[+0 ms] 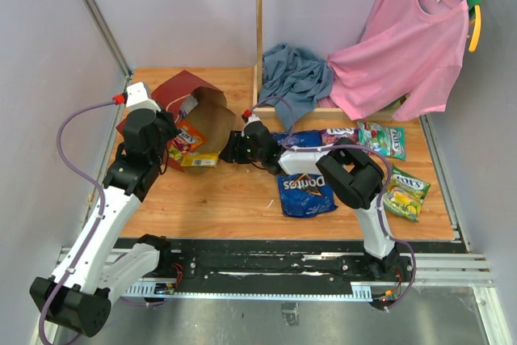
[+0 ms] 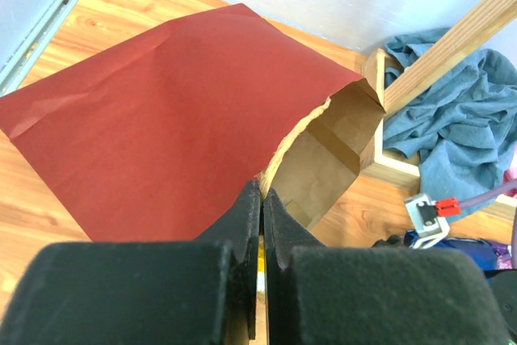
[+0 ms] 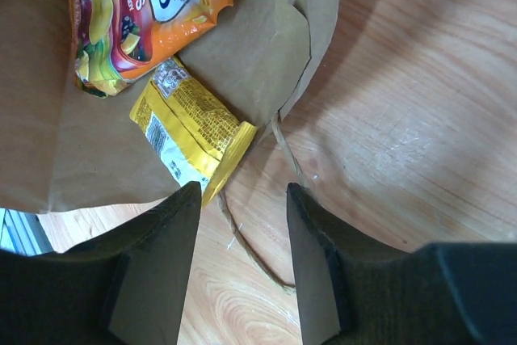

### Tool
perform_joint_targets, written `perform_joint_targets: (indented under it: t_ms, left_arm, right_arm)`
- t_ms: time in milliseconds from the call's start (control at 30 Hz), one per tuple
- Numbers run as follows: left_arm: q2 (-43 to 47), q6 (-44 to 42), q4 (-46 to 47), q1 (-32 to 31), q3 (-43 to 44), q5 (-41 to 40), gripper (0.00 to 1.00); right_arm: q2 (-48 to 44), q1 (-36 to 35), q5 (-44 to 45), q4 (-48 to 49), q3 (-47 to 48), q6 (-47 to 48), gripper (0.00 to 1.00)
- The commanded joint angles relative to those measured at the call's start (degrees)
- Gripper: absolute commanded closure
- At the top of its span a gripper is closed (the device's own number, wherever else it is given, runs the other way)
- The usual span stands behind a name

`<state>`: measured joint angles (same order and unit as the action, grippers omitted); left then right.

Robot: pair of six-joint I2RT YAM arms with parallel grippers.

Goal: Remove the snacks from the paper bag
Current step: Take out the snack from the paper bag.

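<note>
Right gripper [image 3: 242, 193], jaws apart, just right of the yellow packet [image 3: 190, 131] at the mouth of the paper bag [image 3: 48, 135], far-left corner of the table [image 1: 242, 208].
Cord handle [image 3: 241, 240] could be pinched too, and the bag dragged.

Paper bag [image 2: 170, 111]: dark red, lying flat on the wooden table [image 2: 73, 46], mouth open at its right end, brown kraft inside
Left gripper [image 2: 261, 193]: at the bag's near rim by the mouth, black fingers [image 2: 242, 220] pressed together, a thin yellowish strip between them, unidentifiable
Blue cloth [image 2: 460, 119]: right of the bag, behind a slanting wooden post [image 2: 452, 42]
White-and-red connector [image 2: 432, 209]: just right of the bag's mouth
</note>
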<state>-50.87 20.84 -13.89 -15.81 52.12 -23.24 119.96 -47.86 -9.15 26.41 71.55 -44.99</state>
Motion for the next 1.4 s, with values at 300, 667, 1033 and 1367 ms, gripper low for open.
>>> perform_joint_targets:
  t_ms: [300,667,1033,1367]
  left_arm:
    - [1.7,0.0,0.9,0.6,-0.6,0.4,1.00]
    - [1.9,-0.1,0.8,0.6,-0.6,0.2,1.00]
    - [1.9,-0.2,0.9,0.6,-0.6,-0.2,0.99]
    - [1.9,-0.3,0.9,0.6,-0.5,-0.6,0.99]
  right_arm:
    - [6.8,-2.6,-3.8,-4.9,10.0,-3.5,0.55]
    - [7.7,-3.4,-3.9,-7.1,10.0,-4.1,0.63]
    - [2.4,-3.4,-3.6,-2.6,5.8,-3.8,0.99]
    - [-23.6,-2.6,0.5,-6.2,-5.8,11.9,0.99]
